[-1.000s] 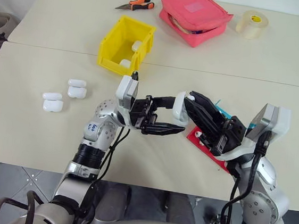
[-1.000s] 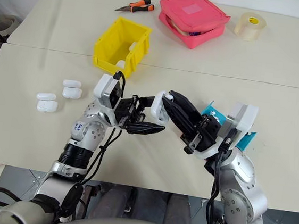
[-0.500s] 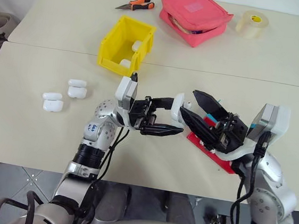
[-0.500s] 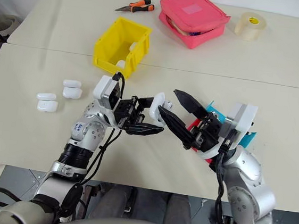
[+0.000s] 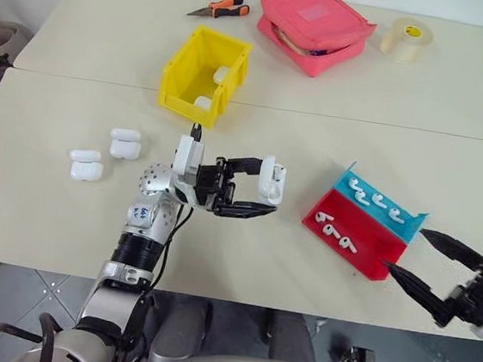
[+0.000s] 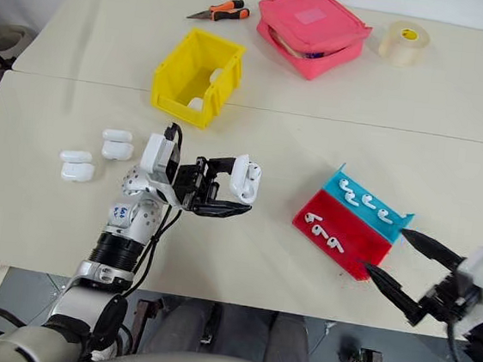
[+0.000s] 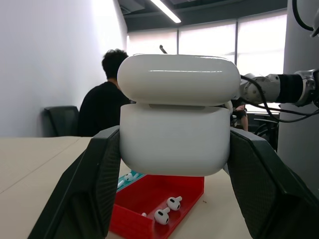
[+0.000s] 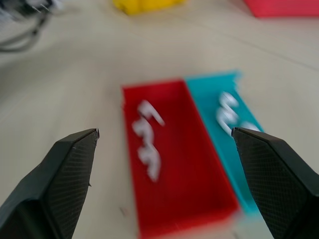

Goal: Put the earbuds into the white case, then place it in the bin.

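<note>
Holding the white case [image 5: 271,179] clamped in its fingers above the tabletop, the left gripper [image 5: 262,186] presents it. Right gripper [image 5: 430,266], fingers spread wide, sits by the tray [image 5: 386,261]; next, probably, pinching one of the earbuds [image 5: 335,232].

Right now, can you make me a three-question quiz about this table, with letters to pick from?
1. Where is the tray?
A. beside the pliers
B. near the table's front edge, ahead of the right end effector
C. inside the bin

2. What colour is the bin?
A. yellow
B. green
C. black

3. What is the left end effector doing?
A. hanging open
B. holding tape
C. shut on the white case

Answers: 1 B, the tray lies just ahead of the spread right fingers. 2 A, its walls are bright yellow. 3 C, both fingers press the case's sides in the left wrist view.
</note>
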Controlling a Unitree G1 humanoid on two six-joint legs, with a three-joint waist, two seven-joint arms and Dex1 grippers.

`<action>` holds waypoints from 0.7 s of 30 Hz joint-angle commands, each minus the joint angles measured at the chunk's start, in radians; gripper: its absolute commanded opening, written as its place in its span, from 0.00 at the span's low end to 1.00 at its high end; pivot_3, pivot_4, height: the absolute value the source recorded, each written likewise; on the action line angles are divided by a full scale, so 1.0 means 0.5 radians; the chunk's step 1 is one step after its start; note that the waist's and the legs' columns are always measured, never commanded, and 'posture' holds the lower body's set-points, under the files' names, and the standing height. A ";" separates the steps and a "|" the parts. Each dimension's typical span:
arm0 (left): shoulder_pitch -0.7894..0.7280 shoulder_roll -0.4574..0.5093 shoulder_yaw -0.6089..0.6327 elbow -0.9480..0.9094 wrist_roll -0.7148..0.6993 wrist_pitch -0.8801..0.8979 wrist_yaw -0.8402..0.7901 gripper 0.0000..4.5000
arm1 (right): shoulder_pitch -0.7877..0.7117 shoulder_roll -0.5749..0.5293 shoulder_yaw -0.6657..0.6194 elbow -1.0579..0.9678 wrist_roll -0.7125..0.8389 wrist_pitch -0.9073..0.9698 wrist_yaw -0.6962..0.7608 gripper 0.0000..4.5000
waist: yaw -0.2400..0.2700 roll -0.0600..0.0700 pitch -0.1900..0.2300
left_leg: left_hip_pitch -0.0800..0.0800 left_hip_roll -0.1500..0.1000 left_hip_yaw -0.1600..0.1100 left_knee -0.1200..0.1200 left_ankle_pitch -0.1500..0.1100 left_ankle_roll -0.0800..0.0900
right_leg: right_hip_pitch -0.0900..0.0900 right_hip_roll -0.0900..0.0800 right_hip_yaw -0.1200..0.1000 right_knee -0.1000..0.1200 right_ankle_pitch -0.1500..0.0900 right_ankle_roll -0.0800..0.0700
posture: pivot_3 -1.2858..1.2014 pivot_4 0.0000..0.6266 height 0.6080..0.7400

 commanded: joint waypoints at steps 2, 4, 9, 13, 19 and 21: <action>0.023 -0.038 -0.007 -0.014 -0.004 -0.066 -0.005 0.62 | -0.072 -0.078 -0.059 0.032 -0.065 -0.024 0.004 0.99 | -0.001 0.001 0.000 | 0.001 0.002 -0.001 -0.001 0.001 -0.001 | -0.001 0.001 0.000 0.001 0.000 0.000 | 0.52 0.24 1.00; 0.023 -0.056 -0.009 -0.015 -0.003 -0.081 0.000 0.62 | -0.130 -0.164 -0.038 0.028 -0.091 0.067 -0.031 0.99 | 0.001 0.001 -0.001 | 0.001 0.001 -0.001 0.000 0.001 -0.001 | -0.001 0.001 0.002 0.001 0.000 0.000 | 0.52 0.24 1.00; 0.029 -0.093 -0.013 -0.016 0.001 -0.107 0.019 0.62 | -0.332 -0.634 0.078 0.036 -0.088 0.740 -0.204 0.99 | 0.007 0.001 0.000 | 0.000 0.001 -0.012 0.002 0.001 -0.001 | -0.001 0.000 0.004 0.000 0.000 0.000 | 0.52 0.24 1.00; 0.049 -0.113 -0.025 -0.016 0.003 -0.121 0.015 0.62 | -0.763 -0.917 0.343 0.189 -0.112 1.040 -0.272 0.99 | 0.006 0.002 -0.001 | -0.003 0.001 -0.015 0.002 0.001 -0.002 | -0.002 0.000 0.000 -0.002 0.000 0.000 | 0.52 0.24 1.00; 0.072 -0.159 -0.047 -0.030 -0.002 -0.142 0.028 0.62 | -1.381 -1.093 0.932 0.420 -0.328 1.232 -0.300 0.99 | 0.012 0.003 0.000 | -0.009 -0.001 -0.020 0.001 0.001 -0.001 | -0.004 -0.002 -0.004 -0.005 0.000 0.000 | 0.52 0.24 1.00; 0.080 -0.174 -0.052 -0.034 0.002 -0.150 0.038 0.62 | -1.501 -1.110 1.089 0.483 -0.437 1.216 -0.282 0.99 | 0.012 0.003 0.000 | -0.011 -0.002 -0.020 0.000 0.001 -0.002 | -0.005 -0.003 -0.004 -0.006 0.000 0.000 | 0.52 0.24 1.00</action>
